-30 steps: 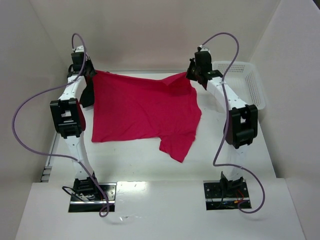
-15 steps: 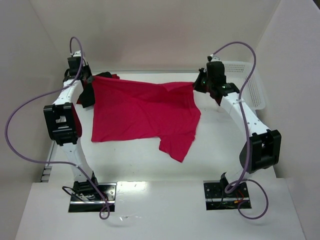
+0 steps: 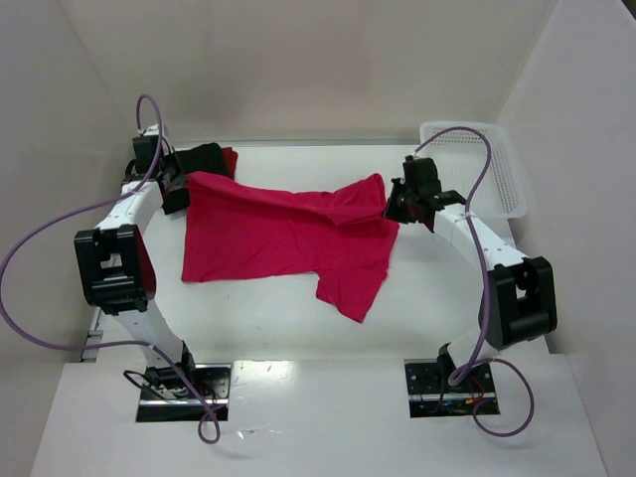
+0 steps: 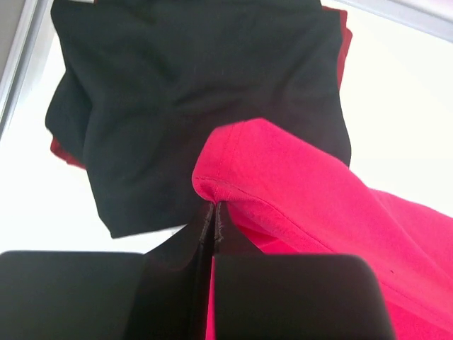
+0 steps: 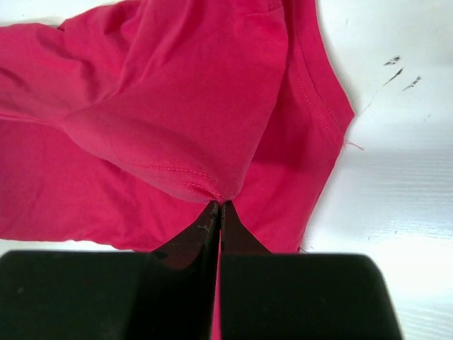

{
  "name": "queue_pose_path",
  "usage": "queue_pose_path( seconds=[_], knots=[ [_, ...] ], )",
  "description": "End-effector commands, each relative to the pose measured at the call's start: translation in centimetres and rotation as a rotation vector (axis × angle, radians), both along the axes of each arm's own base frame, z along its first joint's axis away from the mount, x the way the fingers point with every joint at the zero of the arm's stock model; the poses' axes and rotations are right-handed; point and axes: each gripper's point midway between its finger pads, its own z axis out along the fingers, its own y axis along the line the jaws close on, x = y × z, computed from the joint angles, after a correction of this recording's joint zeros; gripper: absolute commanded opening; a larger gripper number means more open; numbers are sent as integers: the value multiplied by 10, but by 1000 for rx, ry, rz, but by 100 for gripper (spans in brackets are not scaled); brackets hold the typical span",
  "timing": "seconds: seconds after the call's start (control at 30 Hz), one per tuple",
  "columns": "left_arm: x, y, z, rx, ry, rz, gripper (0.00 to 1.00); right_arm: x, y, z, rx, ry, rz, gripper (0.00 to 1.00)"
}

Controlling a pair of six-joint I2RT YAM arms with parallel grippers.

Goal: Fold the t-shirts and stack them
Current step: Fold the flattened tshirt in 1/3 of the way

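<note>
The crimson-pink t-shirt (image 3: 283, 234) lies spread across the middle of the table, its far edge lifted and folding toward me. My left gripper (image 3: 186, 180) is shut on its far left corner (image 4: 233, 152). My right gripper (image 3: 390, 204) is shut on its far right corner (image 5: 184, 113). A folded black t-shirt (image 3: 204, 157) lies at the far left on a darker red t-shirt (image 3: 231, 156); in the left wrist view the black one (image 4: 191, 85) fills the area behind the pinched corner, with the red one's edge (image 4: 60, 150) showing beneath.
A white perforated basket (image 3: 487, 164) stands at the far right beside the wall. Walls close in on the left, back and right. Bare table (image 3: 258, 318) lies in front of the shirt.
Both grippers have moved toward me and lower with the shirt's far corners, folding its far edge over. More of the black shirt at far left has come into view.
</note>
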Motion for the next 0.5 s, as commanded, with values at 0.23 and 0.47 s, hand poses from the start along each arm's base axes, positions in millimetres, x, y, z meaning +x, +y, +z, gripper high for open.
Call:
queue_pose_path(
  seconds=[0.23, 0.47],
  knots=[
    [-30, -4, -29, -52, 47, 30, 0, 2, 10, -16, 20, 3, 60, 0],
    [-41, -7, -44, -67, 89, 37, 0, 3, 2, -35, -41, 38, 59, 3]
  ],
)
